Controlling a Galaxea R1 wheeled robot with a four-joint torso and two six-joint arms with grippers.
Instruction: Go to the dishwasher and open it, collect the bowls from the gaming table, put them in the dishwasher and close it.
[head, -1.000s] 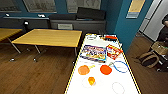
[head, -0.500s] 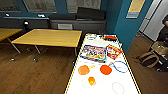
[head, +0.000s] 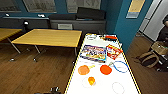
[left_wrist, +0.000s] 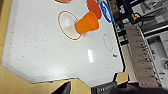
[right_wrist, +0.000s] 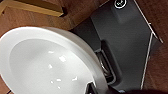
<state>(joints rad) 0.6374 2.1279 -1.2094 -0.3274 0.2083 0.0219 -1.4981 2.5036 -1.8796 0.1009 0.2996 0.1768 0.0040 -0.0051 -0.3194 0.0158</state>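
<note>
Head view: robot stands at the near end of a long white table with a yellow edge and printed rings; its playing surface looks more like air hockey than table football, but it appears to be the gaming table of the task. Toward the far end lie a board-game box and a red packet, set side by side across the width. Mid-table: two orange paddles, one nearer each long edge, and a blue ring by the right edge. Near end: an orange cup on its side, mouth open to the left wrist camera, lying across a red printed circle; judged loose clutter, not a task item. Right wrist view: a white bowl sits very close under the camera, above wood floor and the robot's dark base. Its rim runs to the bottom edge of that picture, where the claw would be; judged carried by the right arm for the trip to the dishwasher, but only a dark fingertip is visible, so open or closed: cannot tell. Left claw: also cannot tell. Dishwasher: no steel-fronted unit identifiable among the dark cabinets along the far wall.
</note>
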